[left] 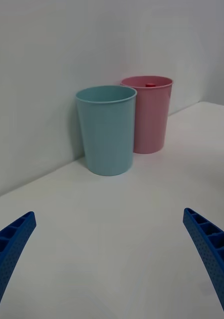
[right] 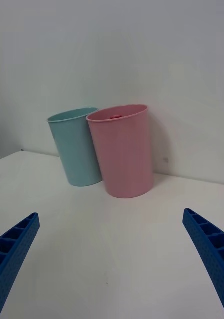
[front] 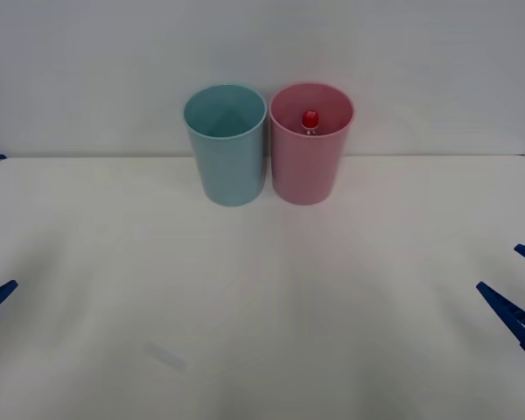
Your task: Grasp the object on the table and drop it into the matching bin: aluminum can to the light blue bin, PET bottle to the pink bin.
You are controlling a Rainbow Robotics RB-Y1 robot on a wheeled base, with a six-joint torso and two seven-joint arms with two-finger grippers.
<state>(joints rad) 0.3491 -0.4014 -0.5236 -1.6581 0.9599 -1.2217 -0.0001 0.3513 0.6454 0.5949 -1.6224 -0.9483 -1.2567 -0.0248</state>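
Both grippers released, parked high and well short of the pink bin (front: 311,144): left gripper (left: 112,264) at the table (front: 245,332) edge, right gripper (right: 112,264) opposite. Bottle (front: 311,119) inside pink bin, blue bin (front: 226,144) just beside. Drop looks done; nothing left to grasp.

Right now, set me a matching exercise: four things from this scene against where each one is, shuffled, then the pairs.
Things:
1. PET bottle
2. light blue bin
3. left claw
4. right claw

Places:
A. open at the table's right edge
B. left of the pink bin
C. inside the pink bin
D. open at the table's left edge

Pairs: 1-C, 2-B, 3-D, 4-A
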